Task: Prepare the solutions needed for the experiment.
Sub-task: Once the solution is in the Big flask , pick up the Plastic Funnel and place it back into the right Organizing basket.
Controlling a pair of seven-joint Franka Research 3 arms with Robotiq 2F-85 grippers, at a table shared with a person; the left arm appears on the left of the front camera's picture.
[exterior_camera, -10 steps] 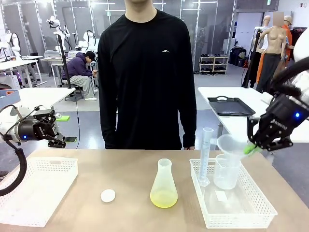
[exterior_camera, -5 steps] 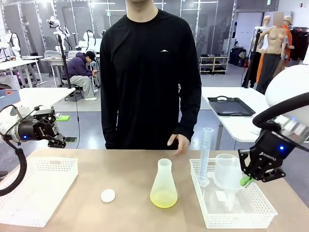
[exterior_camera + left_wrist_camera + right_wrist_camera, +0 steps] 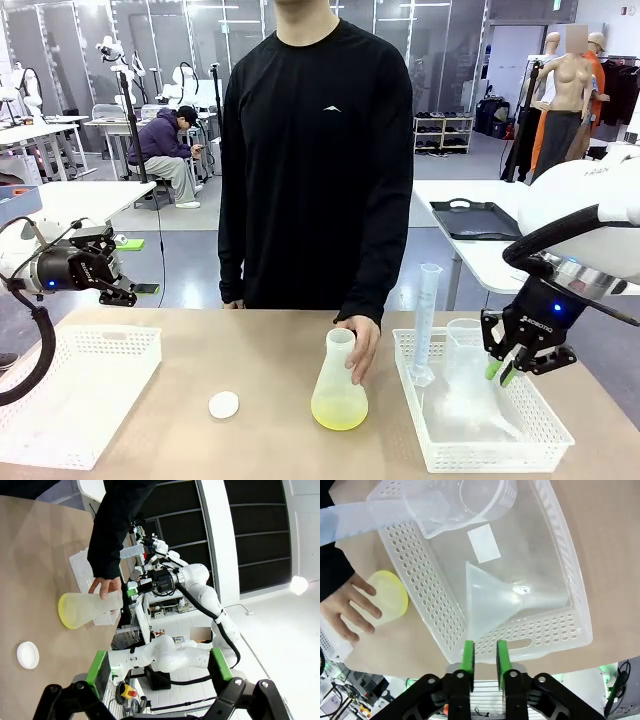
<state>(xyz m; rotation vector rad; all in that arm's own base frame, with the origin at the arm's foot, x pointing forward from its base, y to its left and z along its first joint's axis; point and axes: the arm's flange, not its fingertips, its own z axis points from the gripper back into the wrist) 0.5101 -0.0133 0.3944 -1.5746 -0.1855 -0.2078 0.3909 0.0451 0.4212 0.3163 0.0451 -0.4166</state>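
Inspection findings, all positions referred to the conical flask [image 3: 339, 385].

1. The flask stands upright on the table [image 3: 260, 340], about mid-width. The solution [image 3: 339, 410] is a shallow yellow-green layer in its base.
2. The person's hand [image 3: 362, 345] is on the flask, fingers wrapped round the neck and shoulder on its right side. The person stands directly behind the flask, at the far edge.
3. Your right gripper [image 3: 500, 372] hangs to the right of the flask, over the perforated white basket [image 3: 545, 435] that sits just beside the flask on that side. In the right wrist view its green pads are parted by a narrow gap with nothing between them, so it is released.
4. The clear funnel [image 3: 492, 602] lies on its side on the floor of that basket, below the pads and clear of them.
5. A clear beaker [image 3: 462, 350] and a tall graduated cylinder [image 3: 427, 320] stand upright in the same basket, at its far end. The cylinder is the nearer of the two to the flask.
6. Your left gripper [image 3: 135, 293] hovers well to the left of the flask, above the far edge of a second white basket [image 3: 100, 332]. Its fingers are spread wide and hold nothing.
7. A small white disc [image 3: 224, 404] lies on the table between the flask and that second basket, roughly midway and touching neither.
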